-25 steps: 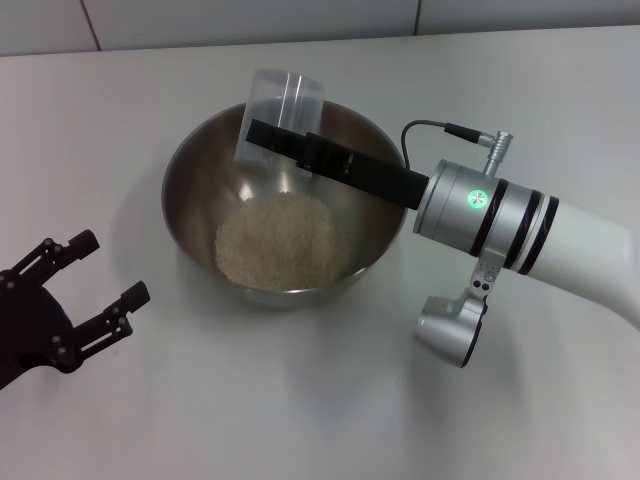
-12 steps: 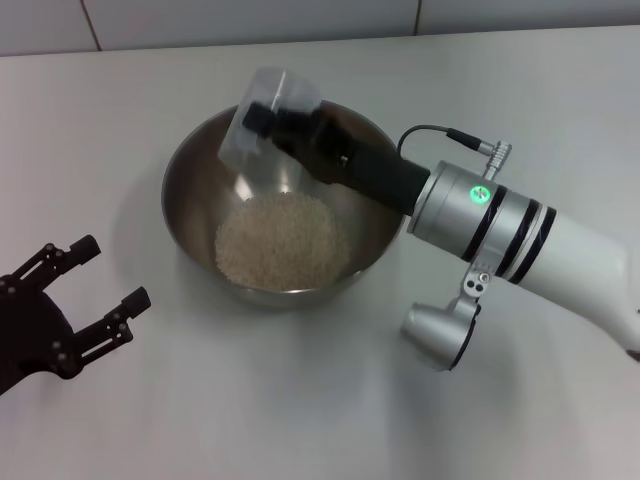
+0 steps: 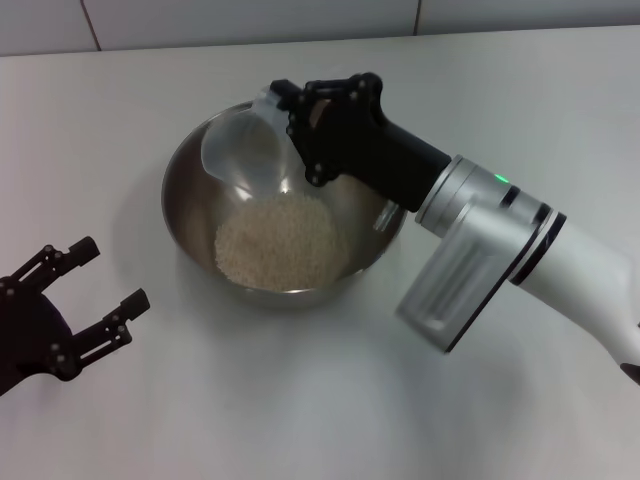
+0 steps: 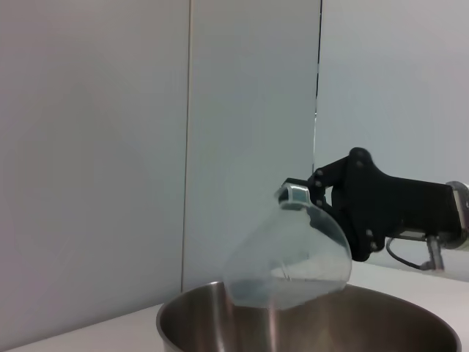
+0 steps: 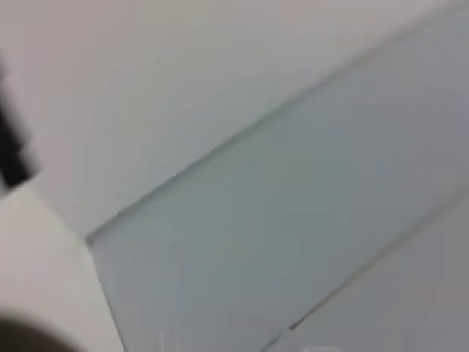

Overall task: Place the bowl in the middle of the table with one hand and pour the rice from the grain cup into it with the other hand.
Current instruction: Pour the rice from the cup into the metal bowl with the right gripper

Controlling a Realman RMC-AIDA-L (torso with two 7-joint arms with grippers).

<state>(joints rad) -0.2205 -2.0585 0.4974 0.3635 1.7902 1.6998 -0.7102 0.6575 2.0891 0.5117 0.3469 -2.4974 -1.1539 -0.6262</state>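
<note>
Tipping over the far rim of the bowl (image 3: 285,220), the grain cup (image 3: 243,155) is clamped in the right gripper (image 3: 290,125), its long axis tilted with the open mouth facing left and down toward the bowl's inside. The cup looks empty, and the rice (image 3: 282,240) lies heaped in the bowl's bottom, so the pour seems done. Any coming move turns on this: the cup hangs above the bowl, not on the table (image 3: 320,400), and the right arm can turn it upright while still over the bowl. The left gripper (image 3: 95,290) rests spread apart, empty, near-left of the bowl.
</note>
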